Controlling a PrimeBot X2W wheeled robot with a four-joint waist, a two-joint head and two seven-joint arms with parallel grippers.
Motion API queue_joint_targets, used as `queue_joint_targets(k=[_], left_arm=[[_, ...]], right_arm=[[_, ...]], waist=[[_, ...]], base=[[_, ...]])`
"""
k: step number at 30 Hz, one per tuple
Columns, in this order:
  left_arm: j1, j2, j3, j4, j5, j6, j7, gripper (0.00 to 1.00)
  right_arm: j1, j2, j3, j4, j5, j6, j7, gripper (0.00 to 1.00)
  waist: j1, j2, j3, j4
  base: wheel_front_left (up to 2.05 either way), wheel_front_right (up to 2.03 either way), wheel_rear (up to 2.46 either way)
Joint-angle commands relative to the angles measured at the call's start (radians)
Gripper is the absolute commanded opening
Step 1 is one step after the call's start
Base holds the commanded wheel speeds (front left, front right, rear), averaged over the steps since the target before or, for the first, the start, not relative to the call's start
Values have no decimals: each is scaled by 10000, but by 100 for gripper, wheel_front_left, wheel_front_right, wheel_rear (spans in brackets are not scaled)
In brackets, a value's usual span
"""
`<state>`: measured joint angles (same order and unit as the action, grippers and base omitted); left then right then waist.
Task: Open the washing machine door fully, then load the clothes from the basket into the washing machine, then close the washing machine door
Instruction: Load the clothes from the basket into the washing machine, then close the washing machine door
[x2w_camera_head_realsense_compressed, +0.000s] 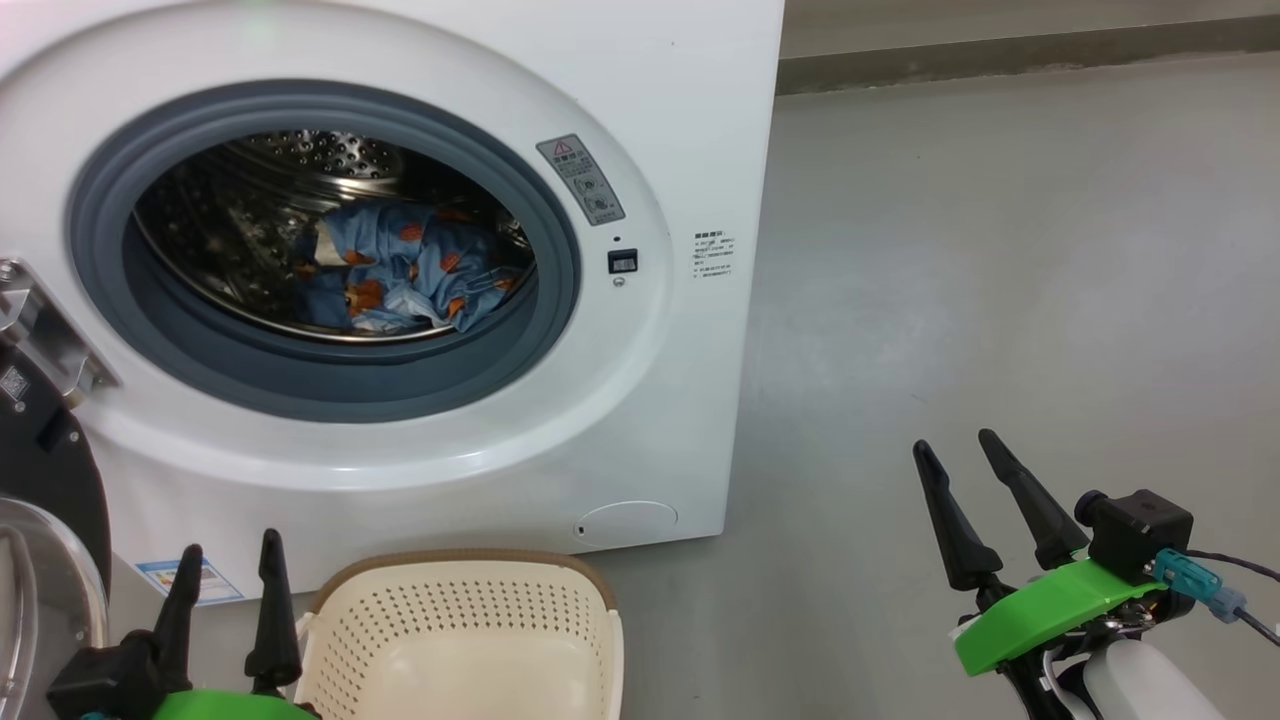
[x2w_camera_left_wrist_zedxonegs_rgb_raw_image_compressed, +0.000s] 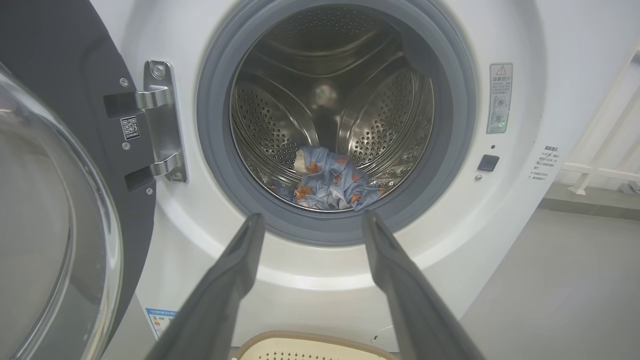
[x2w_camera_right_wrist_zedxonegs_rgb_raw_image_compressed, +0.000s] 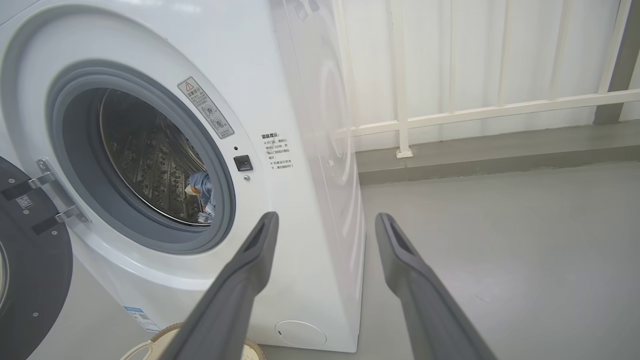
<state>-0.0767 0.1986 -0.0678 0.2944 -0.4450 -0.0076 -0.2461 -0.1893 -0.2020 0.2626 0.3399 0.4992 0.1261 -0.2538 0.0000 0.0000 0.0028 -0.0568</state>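
Clothes (x2w_camera_head_realsense_compressed: 400, 268) in drum, basket (x2w_camera_head_realsense_compressed: 460, 640) empty, door (x2w_camera_left_wrist_zedxonegs_rgb_raw_image_compressed: 55, 210) open

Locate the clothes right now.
Head view, left half: the clothes lie low in the drum of the washing machine, behind the grey gasket.

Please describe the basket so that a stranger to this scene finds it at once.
Start at the big white washing machine. On the floor in front of it, below the round opening, stands the basket. It alone is cream, perforated plastic with a brown rim.
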Motion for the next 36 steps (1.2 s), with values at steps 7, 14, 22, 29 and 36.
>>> queue_joint_targets(k=[7,14,22,29,36], left_arm=[[-223,245,189,-268,35,53,-19,100],[-286,315,78,-190,54,-10,-28,100],[-311,304,41,-173,18,14,-51,100],[-315,292,25,-191,-48,1,-69,100],[-315,318,-40,-200,-57,32,-71,100]], right_arm=[[-167,-106,328,-158,-43,46,-80,100],[-193,-122,376,-120,-32,46,-80,100],[-202,-135,403,-71,-20,46,-80,100],[-195,-138,417,-71,-17,46,-80,100],[-208,-150,447,-50,-13,46,-80,100]], waist=[[0,0,4,-18],[0,0,6,-23],[0,0,-8,-36],[0,0,-23,-45],[0,0,-16,-56]], base=[[0,0,0],[0,0,0],[0,0,0],[0,0,0],[0,0,0]])
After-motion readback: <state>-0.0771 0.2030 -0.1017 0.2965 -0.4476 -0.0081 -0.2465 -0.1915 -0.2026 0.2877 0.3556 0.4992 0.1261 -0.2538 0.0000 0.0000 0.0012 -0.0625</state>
